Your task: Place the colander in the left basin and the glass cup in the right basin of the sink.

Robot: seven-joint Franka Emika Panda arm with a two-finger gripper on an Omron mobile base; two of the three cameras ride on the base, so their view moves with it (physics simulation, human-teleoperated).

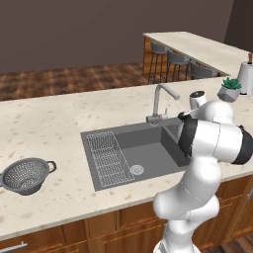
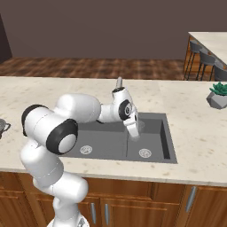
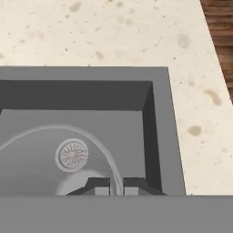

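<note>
- Stretching across the kitchen, a speckled cream countertop (image 1: 49, 128) carries the dark grey sink (image 1: 99, 136), backed by a wood floor.
- The colander (image 1: 25, 175) sits on the countertop, well left of the sink.
- The arm bends down over the right basin (image 2: 155, 133).
- The fingers (image 3: 116, 185) are clamped on the glass cup (image 3: 63, 132), above the drain (image 3: 72, 154).

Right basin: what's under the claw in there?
The claw is shut on the glass cup over the right basin; the round steel drain shows through the glass.
</note>
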